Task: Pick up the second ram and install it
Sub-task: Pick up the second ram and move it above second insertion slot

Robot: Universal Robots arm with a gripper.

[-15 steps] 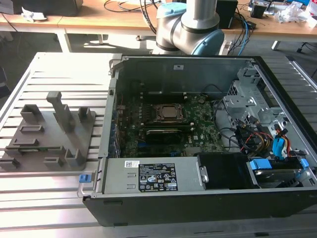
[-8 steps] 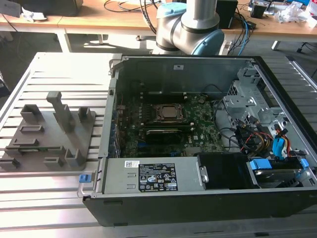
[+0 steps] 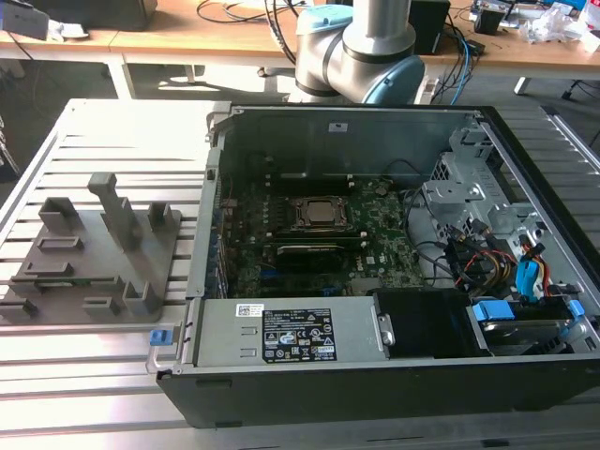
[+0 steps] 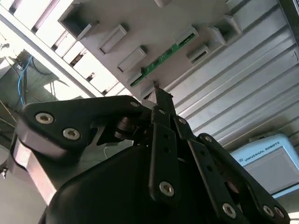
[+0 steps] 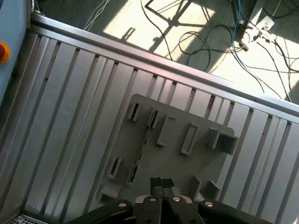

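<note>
Hand [image 5: 161,183] hangs above the grey holder plate [image 5: 177,163], well off it. Fingertips are pressed together with nothing between them: closed and empty. Both wrist views agree on this.

Second ram [image 4: 163,58]: a thin green stick lying in the holder plate, seated on edge between two small grey blocks, near the plate's border. In the second wrist view the closed fingertips point roughly toward it, but there is clear air between the two and no contact.

Holder plate sits on the slotted metal bench [image 3: 112,141], at the exterior view's left, just beside the open computer case [image 3: 337,112]. Several upright grey blocks stand on it.

Inside the case the motherboard [image 3: 375,253] lies flat, with the CPU socket [image 3: 322,214] near its middle. Dark long slots run alongside the socket, on the side nearer the camera. Cannot tell from here whether a stick already sits in any of them.

Progress, as a judgement: early. The ram is not yet gripped, not lifted, and well apart from the motherboard. The hand is over the right area but would need its fingers apart before it could take the stick. The pick, the carry across to the case and the seating in a slot all remain.
</note>
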